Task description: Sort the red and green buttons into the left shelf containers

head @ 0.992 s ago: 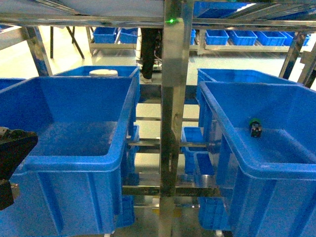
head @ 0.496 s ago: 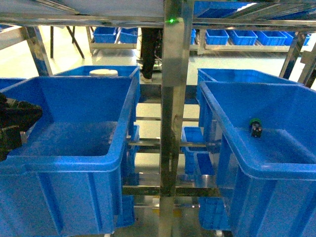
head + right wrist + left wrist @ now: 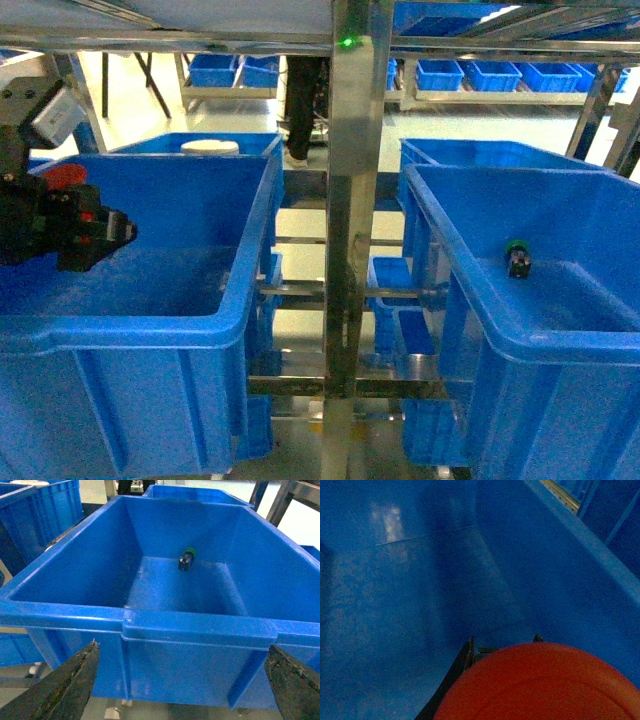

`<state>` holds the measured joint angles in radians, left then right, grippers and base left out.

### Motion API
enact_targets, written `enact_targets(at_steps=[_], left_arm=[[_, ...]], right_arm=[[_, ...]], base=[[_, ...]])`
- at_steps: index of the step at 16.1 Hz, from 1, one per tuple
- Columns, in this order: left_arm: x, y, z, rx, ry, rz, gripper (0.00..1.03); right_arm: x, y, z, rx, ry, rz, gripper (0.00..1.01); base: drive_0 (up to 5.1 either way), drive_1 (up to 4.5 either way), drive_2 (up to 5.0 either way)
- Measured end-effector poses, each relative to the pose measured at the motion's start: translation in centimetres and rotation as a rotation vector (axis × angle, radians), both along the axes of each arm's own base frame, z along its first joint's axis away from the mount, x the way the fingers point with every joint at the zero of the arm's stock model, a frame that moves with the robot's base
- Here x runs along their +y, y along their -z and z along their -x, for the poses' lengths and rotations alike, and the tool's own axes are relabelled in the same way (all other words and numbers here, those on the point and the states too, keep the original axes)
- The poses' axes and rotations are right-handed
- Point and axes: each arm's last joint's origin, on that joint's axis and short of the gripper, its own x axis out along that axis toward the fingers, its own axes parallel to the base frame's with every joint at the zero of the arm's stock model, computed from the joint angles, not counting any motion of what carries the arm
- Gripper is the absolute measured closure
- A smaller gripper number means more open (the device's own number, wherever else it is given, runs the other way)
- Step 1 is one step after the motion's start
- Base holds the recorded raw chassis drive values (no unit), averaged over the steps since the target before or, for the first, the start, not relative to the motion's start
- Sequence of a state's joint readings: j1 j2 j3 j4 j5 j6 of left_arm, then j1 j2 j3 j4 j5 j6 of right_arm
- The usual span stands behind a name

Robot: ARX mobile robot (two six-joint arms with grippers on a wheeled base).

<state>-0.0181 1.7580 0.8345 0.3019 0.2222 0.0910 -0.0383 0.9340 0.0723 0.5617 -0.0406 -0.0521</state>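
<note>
The left pincer (image 3: 100,228), closed on the red button (image 3: 540,685), hangs inside the left bin (image 3: 240,300), clear of its rim, while the right pincer (image 3: 182,680) gapes wide outside the right bin (image 3: 200,627).

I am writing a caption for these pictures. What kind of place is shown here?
Probably a warehouse or factory parts store. A metal shelf frame carries large blue bins, more racks of small blue trays stand on the far side, and a green push-button lies in one bin.

bins (image 3: 250,290): glossy blue plastic | shelf post (image 3: 350,200): brushed metal | red button (image 3: 540,685): smooth plastic cap
</note>
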Motion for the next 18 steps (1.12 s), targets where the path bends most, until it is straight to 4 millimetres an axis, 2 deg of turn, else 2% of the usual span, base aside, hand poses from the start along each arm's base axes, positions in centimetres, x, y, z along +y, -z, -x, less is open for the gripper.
enact_targets(at_steps=[3,5,7,10,12,16,18], left_arm=[[0.3,1.3,-4.2,0.098,0.022,-0.070,0.77],[0.6,2.1,-6.1,0.163,0.006,-0.108,0.76],[1.0,2.4,-7.2,0.209,-0.007,-0.115,0.51],[1.3,2.2,-7.2,0.188,-0.023,-0.102,0.22],[1.2,2.1,-6.0,0.164,-0.031,-0.078,0.03],[1.7,0.2,-1.3,0.012,-0.095,-0.038,0.05],[2.2,0.2,1.6,-0.034,-0.124,0.001,0.05]], right_arm=[[0.0,0.0,0.0,0.000,0.000,0.000,0.03],[0.0,0.0,0.0,0.000,0.000,0.000,0.03],[0.0,0.0,0.0,0.000,0.000,0.000,0.03],[0.0,0.0,0.0,0.000,0.000,0.000,0.03],[0.0,0.0,0.0,0.000,0.000,0.000,0.03],[0.0,0.0,0.0,0.000,0.000,0.000,0.03],[0.0,0.0,0.0,0.000,0.000,0.000,0.03]], base=[[0.0,0.00,0.0],[0.0,0.00,0.0],[0.0,0.00,0.0],[0.0,0.00,0.0],[0.0,0.00,0.0],[0.0,0.00,0.0],[0.0,0.00,0.0]])
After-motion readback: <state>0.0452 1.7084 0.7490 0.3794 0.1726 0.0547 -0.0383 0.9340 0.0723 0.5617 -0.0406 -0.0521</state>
